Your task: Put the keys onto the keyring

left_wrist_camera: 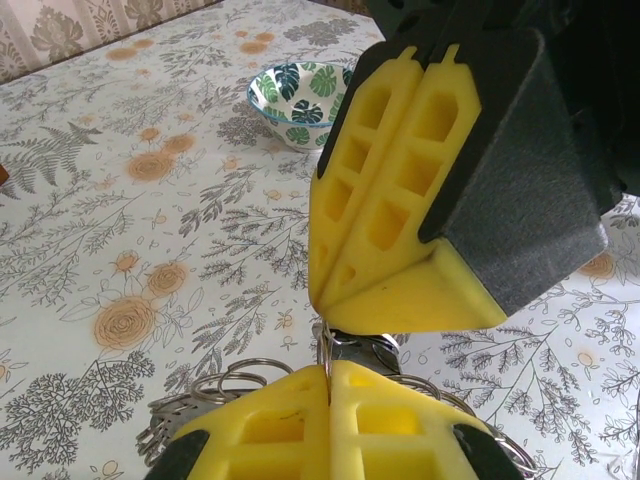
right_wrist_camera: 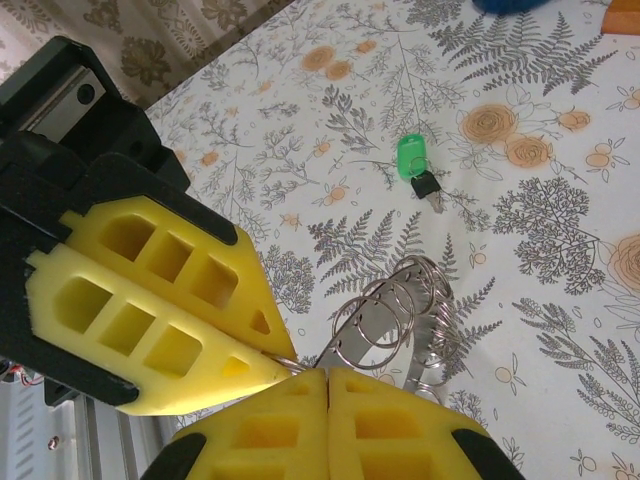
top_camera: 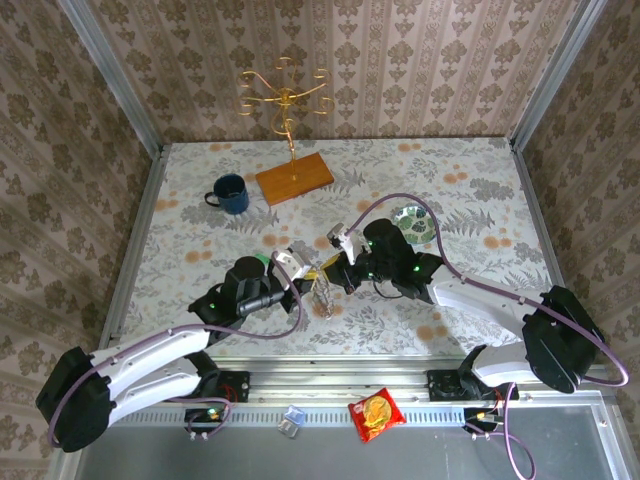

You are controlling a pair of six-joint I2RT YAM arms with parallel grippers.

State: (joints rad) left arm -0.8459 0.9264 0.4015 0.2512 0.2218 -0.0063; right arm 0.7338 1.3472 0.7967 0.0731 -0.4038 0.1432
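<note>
My left gripper [left_wrist_camera: 328, 374] has its yellow fingers pressed flat together, and a thin wire loop of the keyring [right_wrist_camera: 395, 312] comes straight up out of the seam between them, so I read it as pinched there. My right gripper [right_wrist_camera: 328, 380] also has its fingers closed against each other. Its tips sit right at the same loop, nose to nose with the left tips, but I cannot tell whether it really grips the wire or only touches it. The keyring is a small bunch of thin silver loops with a few flat metal pieces, fanned out just beyond both sets of tips. From above it hangs between the two grippers, low over the table [top_camera: 470, 190], and I cannot tell if its far end rests on the cloth. The keys [right_wrist_camera: 410, 160] are not on it. The green head and the dark piece touching it lie flat on the flowered cloth, apart from the loops, on the side toward the blue mug [top_camera: 231, 193]. Farther out, a leaf-patterned bowl [left_wrist_camera: 298, 100] stands behind my right wrist. A wooden block [top_camera: 294, 178] carrying a gold wire stand [top_camera: 285, 95] sits just beside the mug at the back, and a red snack packet [top_camera: 375, 414] lies on the near ledge between the arm bases.
</note>
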